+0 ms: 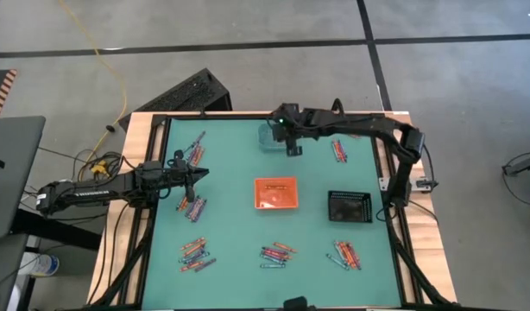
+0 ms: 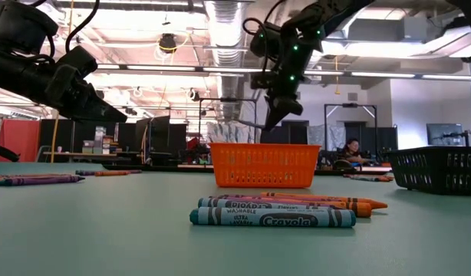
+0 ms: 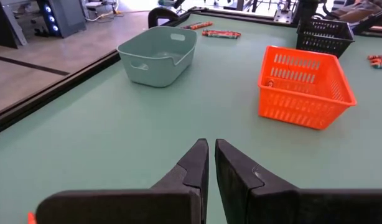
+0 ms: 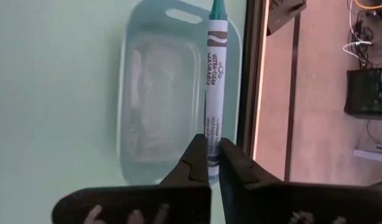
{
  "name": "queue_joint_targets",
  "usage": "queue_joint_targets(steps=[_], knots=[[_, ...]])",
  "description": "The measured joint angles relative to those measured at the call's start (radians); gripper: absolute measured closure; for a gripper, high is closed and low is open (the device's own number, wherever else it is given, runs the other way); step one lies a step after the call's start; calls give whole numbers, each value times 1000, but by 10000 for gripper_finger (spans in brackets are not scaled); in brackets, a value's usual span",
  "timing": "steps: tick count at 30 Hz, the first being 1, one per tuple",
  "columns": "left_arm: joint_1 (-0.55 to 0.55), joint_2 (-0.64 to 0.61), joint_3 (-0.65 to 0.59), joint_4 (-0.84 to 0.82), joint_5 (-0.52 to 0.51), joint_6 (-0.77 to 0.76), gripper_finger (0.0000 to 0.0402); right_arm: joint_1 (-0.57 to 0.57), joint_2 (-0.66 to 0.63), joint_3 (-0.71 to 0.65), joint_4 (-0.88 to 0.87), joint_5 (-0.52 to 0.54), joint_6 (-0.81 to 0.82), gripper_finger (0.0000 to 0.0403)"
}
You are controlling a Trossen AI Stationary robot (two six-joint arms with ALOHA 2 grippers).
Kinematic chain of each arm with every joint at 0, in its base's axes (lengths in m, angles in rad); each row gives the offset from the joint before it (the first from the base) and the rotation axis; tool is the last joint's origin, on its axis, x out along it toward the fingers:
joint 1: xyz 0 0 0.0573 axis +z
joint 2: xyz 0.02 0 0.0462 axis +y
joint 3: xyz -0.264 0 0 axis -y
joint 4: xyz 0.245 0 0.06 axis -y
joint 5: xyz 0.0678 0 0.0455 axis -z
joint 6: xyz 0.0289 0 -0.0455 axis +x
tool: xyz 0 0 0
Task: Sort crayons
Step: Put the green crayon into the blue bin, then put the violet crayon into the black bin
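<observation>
Right gripper point(image 4: 213, 163) is up over the teal tray point(image 4: 155, 93), fingers pinching a teal crayon point(image 4: 214, 81) by its lower end, the stick pointing straight out past the fingertips. In the high view that puts it in the upper middle of the frame, right gripper point(image 1: 291, 149) just at the tray's point(image 1: 272, 135) right edge. The low view shows it high above the table, upper centre.

Looks like the drop step. The catch: in the right wrist view the crayon lines up with the tray's edge, not its middle. Judging from that, the arm wants to slide further over the tray before letting go, and lower a touch so the crayon doesn't bounce off the rim and roll onto the mat.

Left gripper point(image 3: 209, 163) waits at the left of the high view, fingers pressed together and empty, beside a crayon pile point(image 1: 192, 156).

Plenty left to sort: piles point(image 1: 192, 253) sit lower left, bottom centre point(image 1: 276, 253), lower right point(image 1: 344, 255) and upper right point(image 1: 338, 150) of the high view. Orange tray point(image 1: 276, 193) sits dead centre, black tray point(image 1: 350, 206) to its right.
</observation>
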Motion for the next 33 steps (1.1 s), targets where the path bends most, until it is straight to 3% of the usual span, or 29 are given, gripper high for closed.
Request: queue_joint_targets(steps=[11,22,28,33], knots=[[0,0,0,0,0,0,384,-28,0,0,8,-10,-6,348],[0,0,0,0,0,0,384,-9,0,0,8,-8,1,341],[0,0,0,0,0,0,384,67,-1,0,13,0,6,341],[0,0,0,0,0,0,384,201,-1,0,105,2,112,341]])
